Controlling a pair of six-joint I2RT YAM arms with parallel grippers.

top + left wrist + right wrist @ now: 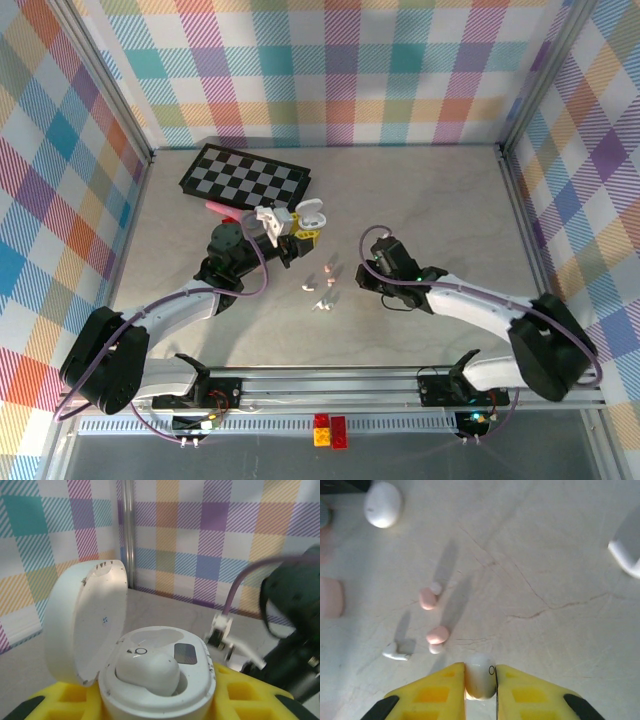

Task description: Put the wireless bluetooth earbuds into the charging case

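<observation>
A white charging case (160, 690) stands upright with its lid (82, 620) swung open, and my left gripper (155, 702) is shut on its base; one white earbud (147, 672) sits in a socket. From above, that case (311, 213) is in mid-table, above my left gripper (300, 236). My right gripper (480, 680) is shut on a white earbud (480, 675) just over the tabletop; from above, the right gripper (367, 270) is right of the loose buds. Two pink earbuds (427, 599) (437, 635) and a white one (396, 652) lie ahead of it.
A closed white case (382, 504) and a pink case (330, 597) lie beyond the loose buds. A folded chessboard (243, 178) lies at the back left. Plaid walls enclose the table on three sides.
</observation>
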